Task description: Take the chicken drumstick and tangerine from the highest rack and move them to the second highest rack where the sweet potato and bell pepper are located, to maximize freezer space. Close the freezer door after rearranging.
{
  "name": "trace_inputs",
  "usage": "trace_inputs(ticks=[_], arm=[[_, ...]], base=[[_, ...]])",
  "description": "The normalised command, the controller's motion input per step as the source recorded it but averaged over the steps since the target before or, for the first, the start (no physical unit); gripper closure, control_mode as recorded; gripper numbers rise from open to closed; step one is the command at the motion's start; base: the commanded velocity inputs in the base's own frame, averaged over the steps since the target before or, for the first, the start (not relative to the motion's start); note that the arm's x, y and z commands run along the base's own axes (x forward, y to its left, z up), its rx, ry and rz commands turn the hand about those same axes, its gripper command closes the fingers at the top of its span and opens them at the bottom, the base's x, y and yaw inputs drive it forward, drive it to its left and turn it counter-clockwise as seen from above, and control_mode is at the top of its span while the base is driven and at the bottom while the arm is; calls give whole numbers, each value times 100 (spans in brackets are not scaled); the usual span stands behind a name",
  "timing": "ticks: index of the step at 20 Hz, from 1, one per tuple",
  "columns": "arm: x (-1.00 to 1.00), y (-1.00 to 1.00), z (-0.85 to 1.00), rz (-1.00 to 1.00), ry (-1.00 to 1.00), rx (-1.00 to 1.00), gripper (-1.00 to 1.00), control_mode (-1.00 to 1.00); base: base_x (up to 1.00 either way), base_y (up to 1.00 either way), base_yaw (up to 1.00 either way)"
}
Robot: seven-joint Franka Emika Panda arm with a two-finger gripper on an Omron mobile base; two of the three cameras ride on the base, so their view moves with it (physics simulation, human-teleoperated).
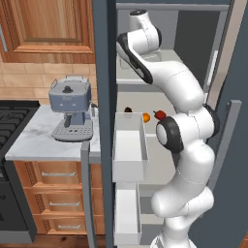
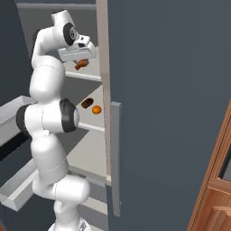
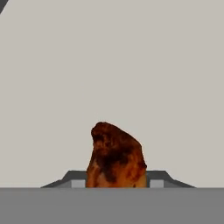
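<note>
Gripper (image 3: 115,183) fingers sit tight against both sides of the chicken drumstick (image 3: 115,157) in the hand view, so the jaws are closed on it. The drumstick's brown, charred end shows against the pale grey surface of the highest rack.

From the left base view, the white arm (image 1: 186,126) rises from the lower right and bends up into the open freezer, its wrist reaching over the highest rack (image 1: 164,56). On the second highest rack (image 1: 140,104) lie a dark sweet potato (image 1: 128,110), an orange tangerine (image 1: 146,117) and a red bell pepper (image 1: 159,115), the tangerine just beside the pepper. A white door bin (image 1: 130,145) stands in front of them. A grey-blue coffee machine (image 1: 71,109) sits on the marble counter (image 1: 34,140) to the left, close beside the freezer.

From the right base view, the hand (image 2: 77,52) hangs over the highest rack (image 2: 88,76) with the drumstick (image 2: 80,65) held under it, just above the shelf. One rack lower, the sweet potato (image 2: 87,103) and the tangerine (image 2: 96,109) lie near each other. The open freezer door (image 2: 167,103) stands at the right.
</note>
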Motion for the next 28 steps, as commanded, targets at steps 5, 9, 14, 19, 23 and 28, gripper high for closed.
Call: trace_inputs(ticks=[5, 9, 14, 19, 23, 28], arm=[[-41, -26, -41, 0, -27, 16, 100, -100], [-47, -50, -10, 0, -44, 39, 100, -100], [-65, -29, 1, 0, -40, 29, 100, -100], [-100, -9, 10, 0, -8, 25, 100, -100], [-100, -4, -13, 0, 0, 13, 100, -100], [-87, -3, -34, -1, 0, 5, 100, -100]], base=[[0, 0, 0], [0, 0, 0], [0, 0, 0], [0, 0, 0], [0, 0, 0], [0, 0, 0]])
